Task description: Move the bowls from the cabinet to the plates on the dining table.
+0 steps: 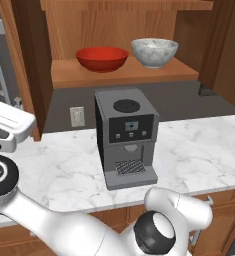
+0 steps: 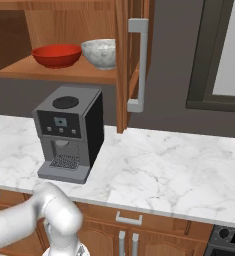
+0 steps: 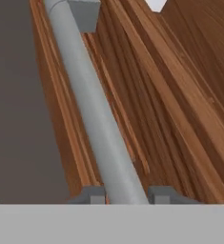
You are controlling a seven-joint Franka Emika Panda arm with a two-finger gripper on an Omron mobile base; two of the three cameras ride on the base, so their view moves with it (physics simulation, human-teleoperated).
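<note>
**Jaws on the door handle, bowls waiting on the shelf**

The red bowl (image 1: 102, 58) and the marbled bowl (image 1: 154, 52) sit side by side on the cabinet (image 1: 124, 72) shelf, upper centre of the left base view. In the hand view the gripper (image 3: 127, 194) is clamped around the grey bar handle (image 3: 92, 107), a fingertip on each side. The round bar could slip from the pads, and the door might swing back. The hinge is cut off, and the plates and table lie outside the frames.

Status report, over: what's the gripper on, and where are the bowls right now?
Gripper shut on cabinet door handle. Red bowl and marbled bowl on cabinet shelf. Coffee machine on counter below.
</note>
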